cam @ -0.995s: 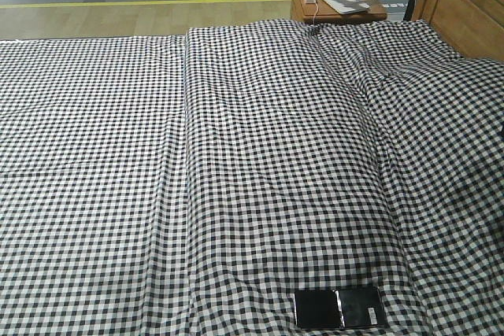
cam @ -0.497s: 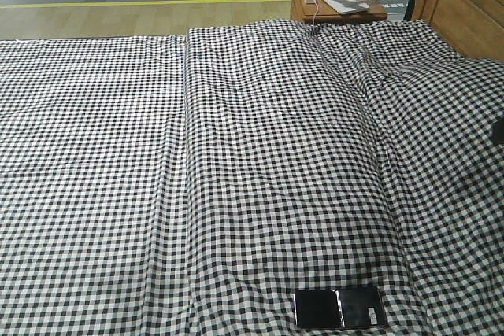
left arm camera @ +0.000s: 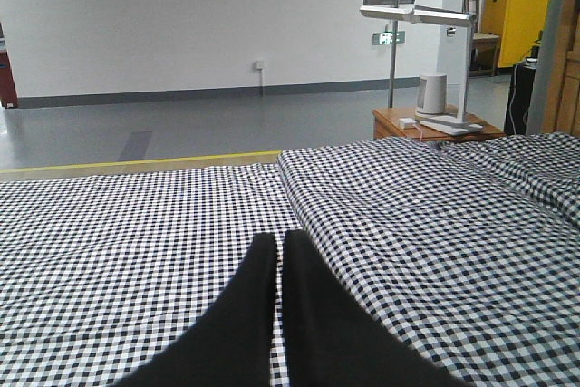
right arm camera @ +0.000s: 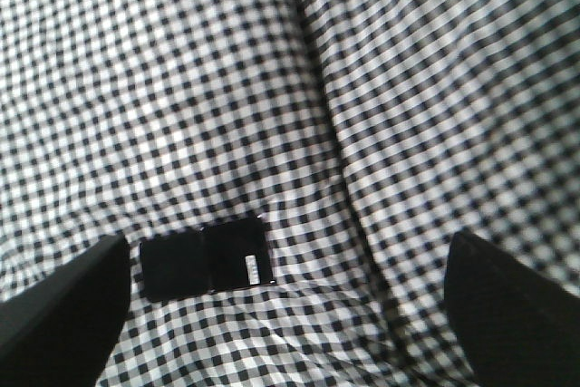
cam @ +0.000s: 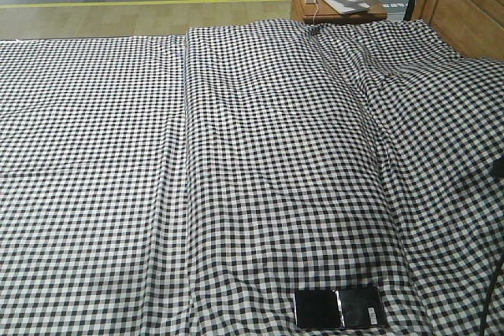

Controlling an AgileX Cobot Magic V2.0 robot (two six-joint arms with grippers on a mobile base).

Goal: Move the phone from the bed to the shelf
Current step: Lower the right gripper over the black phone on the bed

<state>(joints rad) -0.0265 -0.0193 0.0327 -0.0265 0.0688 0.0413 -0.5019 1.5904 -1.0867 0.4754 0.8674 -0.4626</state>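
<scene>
Approach is the step in hand, as I judge it, since nothing is grasped yet. The slim glossy black foldable phone [cam: 339,308] lies opened flat on the wide bed with the black-and-white gingham check cover [cam: 236,155]. It is close to the bed's near edge, on the right half, well apart from the brown wooden headboard [cam: 465,5] at the far right corner.

In my right wrist view the phone [right arm camera: 207,257] sits low and left of centre. Its crease crosses the middle, and a small white sticker [right arm camera: 252,266] is on its right half. My right gripper [right arm camera: 285,242] hangs above the cover with its dark jaws spread wide, one at each lower corner of the view, touching neither phone nor cloth. My left gripper [left arm camera: 279,256] has its jaws pressed together on nothing and points low across the bed. The phone does not show in that view. The pale wooden shelf appears in my front and left wrist views.

Next, I reckon, the right gripper needs to shift left until the phone is centred between the jaws, and then lower. The phone is thin and lies flush on soft cloth, so the fingertips will have to press into the cover beside its edges to get hold. The glossy surface could slip, and a pinch could gather cloth along with it.
</scene>
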